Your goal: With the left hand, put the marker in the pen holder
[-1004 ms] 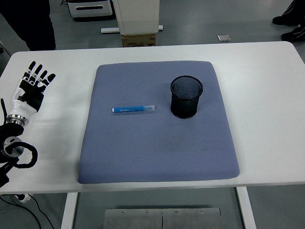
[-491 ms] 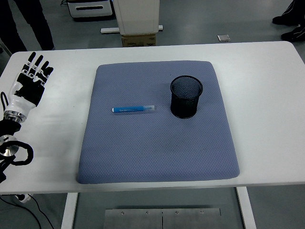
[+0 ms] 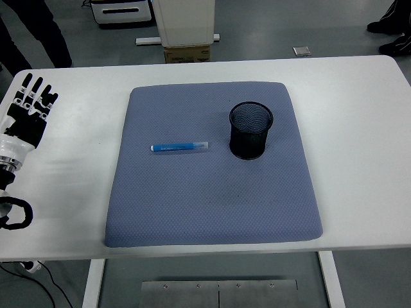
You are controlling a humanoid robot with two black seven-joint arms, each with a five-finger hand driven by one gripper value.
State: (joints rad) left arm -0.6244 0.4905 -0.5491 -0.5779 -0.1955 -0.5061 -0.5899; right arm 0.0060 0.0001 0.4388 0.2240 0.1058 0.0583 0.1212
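Meanwhile, left hand [image 3: 26, 115] at table's [image 3: 359, 160] left edge, fingers [image 3: 35, 90] spread, empty; marker's [image 3: 180, 147] print unreadable.

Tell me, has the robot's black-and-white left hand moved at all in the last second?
Yes. The left hand has drifted left and up the picture, away from the grey-blue mat toward the table's left edge, fingers spread.

One blue marker [image 3: 181, 147] lay on one grey mat [image 3: 212, 212]. One black mesh pen holder [image 3: 251, 130] stood there. One hand [image 3: 24, 115] showed over the bench [image 3: 359, 128].
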